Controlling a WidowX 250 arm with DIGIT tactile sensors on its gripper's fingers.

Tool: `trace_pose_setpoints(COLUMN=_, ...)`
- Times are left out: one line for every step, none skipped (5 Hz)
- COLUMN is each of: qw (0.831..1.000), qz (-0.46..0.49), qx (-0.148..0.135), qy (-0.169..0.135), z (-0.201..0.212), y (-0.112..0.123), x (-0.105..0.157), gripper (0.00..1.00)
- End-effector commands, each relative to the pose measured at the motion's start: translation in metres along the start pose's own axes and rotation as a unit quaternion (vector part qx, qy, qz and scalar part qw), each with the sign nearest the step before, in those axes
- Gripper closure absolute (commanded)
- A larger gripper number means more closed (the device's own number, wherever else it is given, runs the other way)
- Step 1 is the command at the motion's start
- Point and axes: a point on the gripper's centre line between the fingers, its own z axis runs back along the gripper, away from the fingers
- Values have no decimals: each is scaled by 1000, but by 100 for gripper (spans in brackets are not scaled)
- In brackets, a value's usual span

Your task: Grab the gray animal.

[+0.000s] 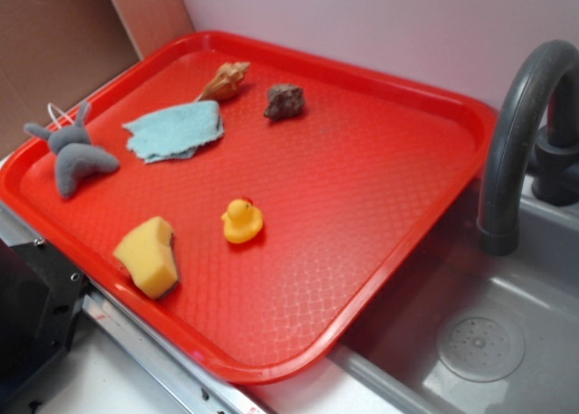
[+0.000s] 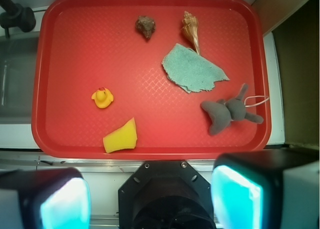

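Note:
The gray animal is a small gray plush with thin prongs and a white string loop. It lies at the left edge of the red tray. In the wrist view the gray animal lies at the tray's right side. My gripper is high above the tray's near edge, open and empty, with its teal pads wide apart. The gripper does not show in the exterior view.
On the tray lie a yellow rubber duck, a yellow sponge, a light blue cloth, a spiral shell and a brown-gray rock. A gray faucet and sink basin stand to the right.

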Motion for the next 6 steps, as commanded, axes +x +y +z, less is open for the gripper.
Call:
trace_pose_setpoints(qw=1000, qz=0, qx=0, qy=0, z=0, y=0, x=0, gripper=0)
trace_pose_setpoints(qw=992, qz=127, qx=-11, qy=12, z=-17, y=27, x=6, gripper=0)
trace_pose_setpoints(qw=968, qz=249, qx=-27, qy=-12, z=-34, y=47, x=15, gripper=0)
trace_pose_setpoints(qw=929, qz=370, qx=-27, qy=-9, z=-63, y=72, x=16, gripper=0)
trace_pose_setpoints(qw=877, qz=480, qx=-9, qy=-30, z=-91, y=94, x=15, gripper=0)
trace_pose_setpoints(qw=844, qz=534, qx=24, qy=-43, z=-109, y=107, x=19, gripper=0)
